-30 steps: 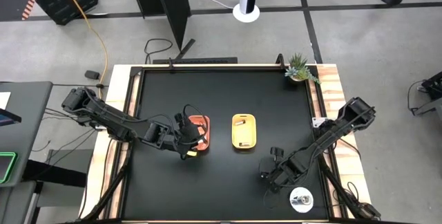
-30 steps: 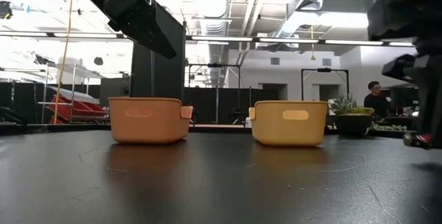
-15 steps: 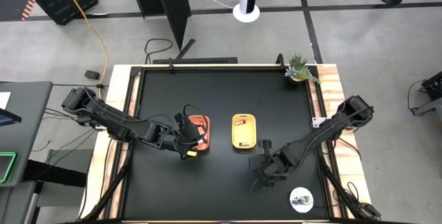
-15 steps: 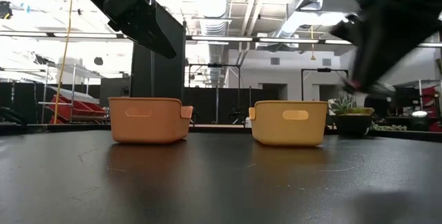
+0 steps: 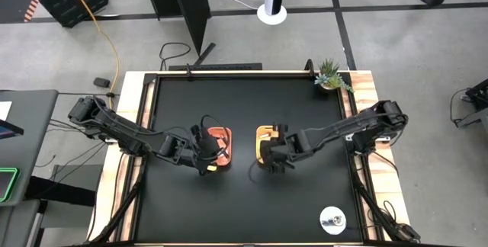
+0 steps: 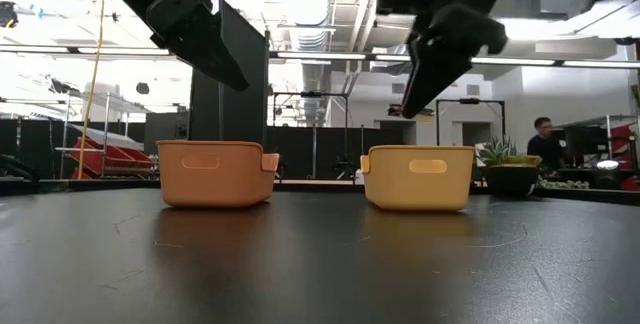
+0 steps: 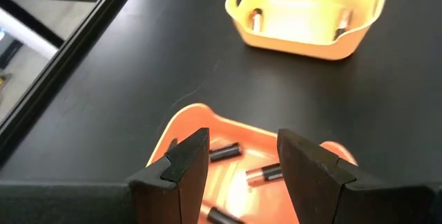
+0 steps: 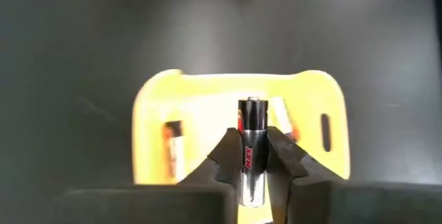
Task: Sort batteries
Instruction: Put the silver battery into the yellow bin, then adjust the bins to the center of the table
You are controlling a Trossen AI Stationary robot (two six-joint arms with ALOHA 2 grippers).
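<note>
The orange tray (image 5: 221,145) (image 6: 218,172) and the yellow tray (image 5: 264,135) (image 6: 420,176) stand side by side mid-table. My left gripper (image 7: 238,158) (image 5: 206,158) hangs open over the orange tray's (image 7: 186,117) near end. Three dark-and-silver batteries (image 7: 265,174) lie on that tray's floor. My right gripper (image 8: 253,141) (image 5: 275,156) (image 6: 438,54) is shut on one battery (image 8: 251,117) above the yellow tray (image 8: 155,106). Two more batteries (image 8: 172,141) lie in the yellow tray. My right gripper pinches the battery by its silver body (image 8: 250,158) between the two fingers (image 8: 230,156). The battery lies along the fingers, and its dark capped end (image 8: 252,106) sticks out past the fingertips. It is lifted clear, above the yellow tray's floor.
A round silvery-white disc (image 5: 332,219) lies near the table's near right corner. A small potted plant (image 5: 330,75) (image 6: 510,169) stands at the far right corner. The black table top (image 5: 198,209) is bare around the trays. People and racks show in the room behind.
My right gripper has swung from the near right part of the table, beside the disc, up and toward the left and far side. It now stands over the yellow tray's near end.
</note>
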